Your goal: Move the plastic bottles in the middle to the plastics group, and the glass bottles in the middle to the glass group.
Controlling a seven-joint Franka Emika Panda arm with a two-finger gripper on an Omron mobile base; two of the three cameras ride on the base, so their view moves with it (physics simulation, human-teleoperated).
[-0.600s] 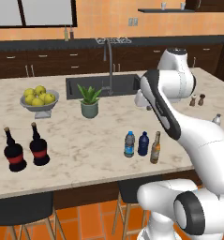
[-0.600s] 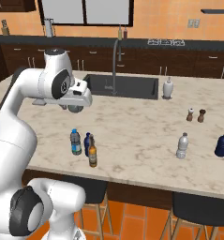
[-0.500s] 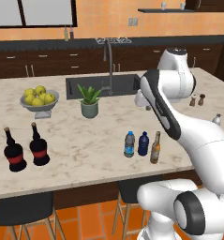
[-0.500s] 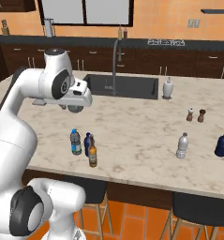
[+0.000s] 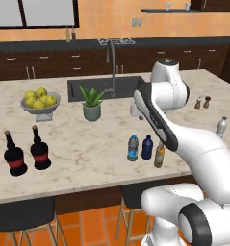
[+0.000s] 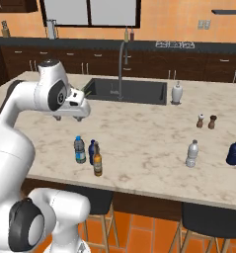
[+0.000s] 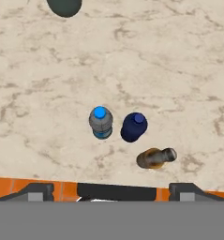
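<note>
Nothing is sorted yet: the three middle bottles stand in a tight cluster near the front edge of the tabletop point(image 5: 87, 149). In the hand view the clear plastic bottle point(image 7: 100, 123) with its blue cap is at 9 o'clock of the dark blue plastic bottle point(image 7: 133, 126), just beside it, and the amber glass bottle point(image 7: 155, 158) sits at about 5 o'clock of the blue one, close by.

The tool point(image 6: 70, 117) hangs high above the tabletop, looking straight down on the cluster, with its fingers spread wide and nothing between them.

The step in hand looks like the approach to a first pick. The next move calls for choosing one bottle and descending squarely over its cap, without knocking its close neighbours.

The glass group point(image 5: 27, 153), two black bottles, waits far to the left; the pale plastics bottle point(image 6: 192, 153) stands well to the right.
</note>
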